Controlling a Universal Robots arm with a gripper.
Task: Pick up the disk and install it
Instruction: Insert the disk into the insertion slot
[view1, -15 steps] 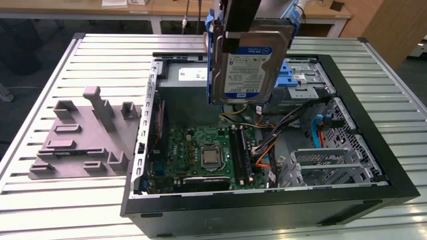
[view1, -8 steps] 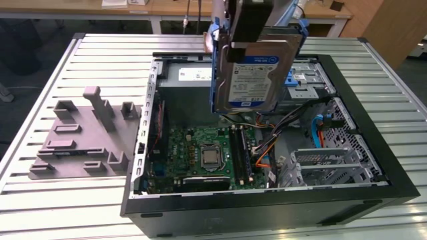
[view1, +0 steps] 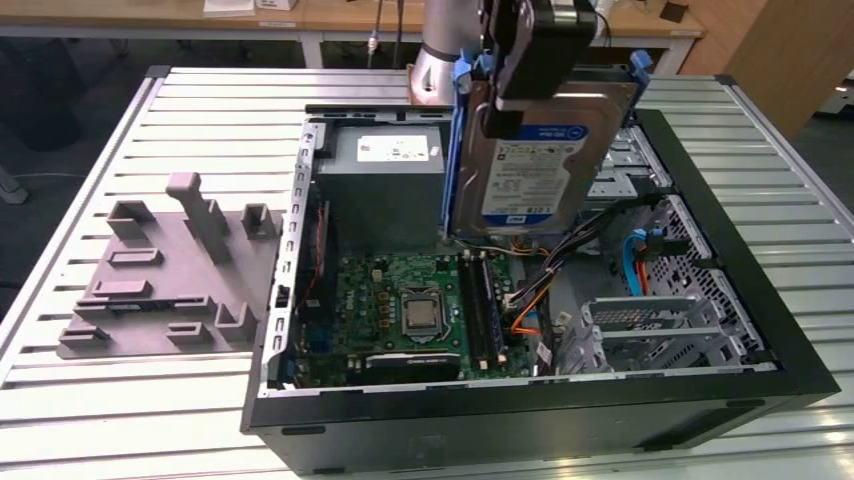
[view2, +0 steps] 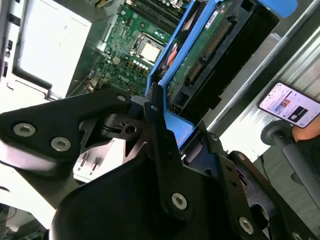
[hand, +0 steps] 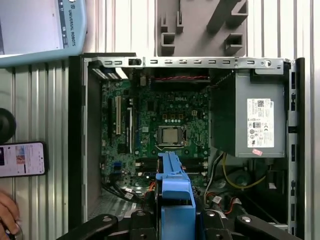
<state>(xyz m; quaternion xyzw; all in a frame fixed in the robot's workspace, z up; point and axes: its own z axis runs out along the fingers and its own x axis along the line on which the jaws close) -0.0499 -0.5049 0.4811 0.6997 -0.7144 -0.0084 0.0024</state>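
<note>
Spanning the scene, a slatted silver metal table (view1: 747, 120) is seen, and on it a large black computer case (view1: 534, 410) is laid on its side with its side panel off; beside the case, toward the exterior view's left, a grey moulded plastic fixture (view1: 160, 270) with upright posts is set on the slats. Inside the case, a grey metal power-supply box (view1: 387, 175) with a white sticker is mounted at the far end, and a green motherboard (view1: 387, 310) is fixed just in front of it; a square silver processor (view1: 420, 313) is seated near the board's middle. The flat rectangular silver-grey metal disk (view1: 534, 180), with a white-and-blue label and blue plastic side rails, is held in the air above the open case, tilted close to upright, just beside the power-supply box on the exterior view's right; its label is turned toward the exterior camera, and its green underside (view2: 200, 65) is shown in the second wrist view. The black gripper (view1: 521, 105) is clamped on the disk's upper end, its jaws pressed against the blue rails. A lit smartphone (hand: 22, 159) is laid on the table beside the case, and part of a person's hand (hand: 7, 215) is seen near it.
</note>
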